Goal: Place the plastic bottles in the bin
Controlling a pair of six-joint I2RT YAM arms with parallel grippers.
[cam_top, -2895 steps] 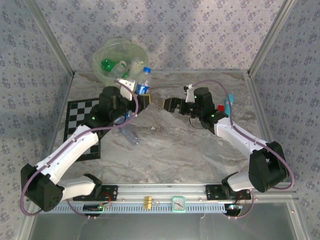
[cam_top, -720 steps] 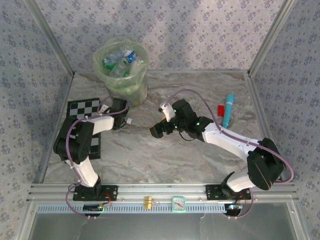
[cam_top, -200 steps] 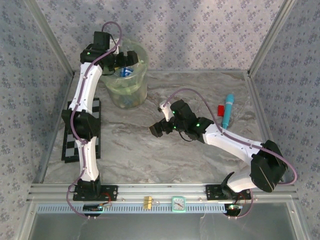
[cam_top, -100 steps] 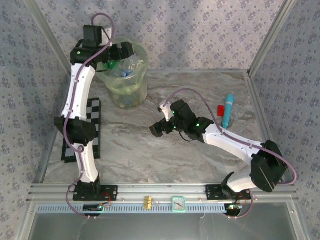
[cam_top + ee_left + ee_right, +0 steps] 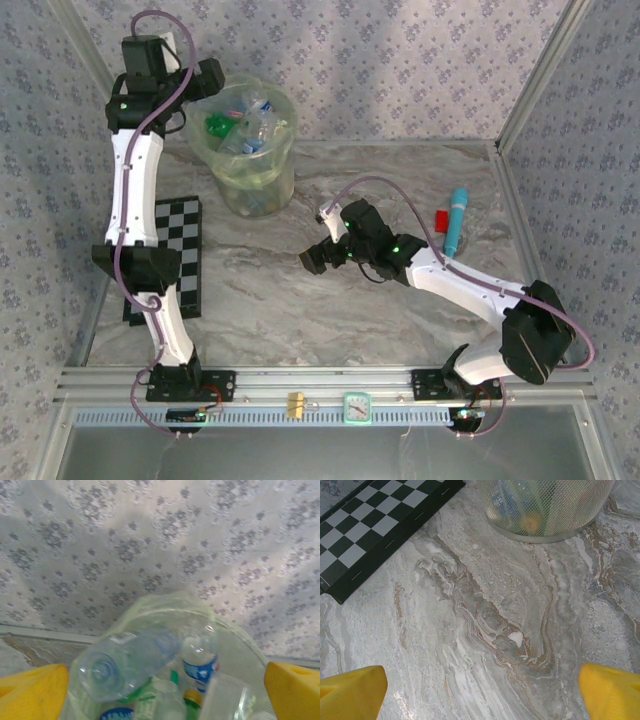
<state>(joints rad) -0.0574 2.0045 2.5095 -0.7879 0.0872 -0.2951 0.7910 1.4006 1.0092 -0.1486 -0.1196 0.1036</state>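
Jaws wide apart on both sides, and nothing between either pair. The left arm (image 5: 128, 190) reaches up tall, its jaws hanging beside the left rim of the bin (image 5: 268, 188), which stands at the far edge of the tabletop (image 5: 330, 320), towards the left corner. From that wrist you look straight over the bag's lip (image 5: 167, 601) onto the bottles (image 5: 125, 662) piled inside, one with a blue label (image 5: 199, 666) standing upright among them. From above, every bottle (image 5: 250, 122) I can find sits inside the bin.

The right jaws hover, spread and empty, over bare marble near the middle of the tabletop, with the bin's mesh base (image 5: 547, 510) ahead of them and the checkered mat (image 5: 178, 250) off along the left edge. The tube (image 5: 456, 220) and the red block (image 5: 441, 217) lie by the right edge, and they are no business of ours.

This reads to me as the end of a drop, perhaps the last. To finish well, the left arm should go up and clear before swinging away. Those open fingers could snag the loose bag or nudge the light bin over.
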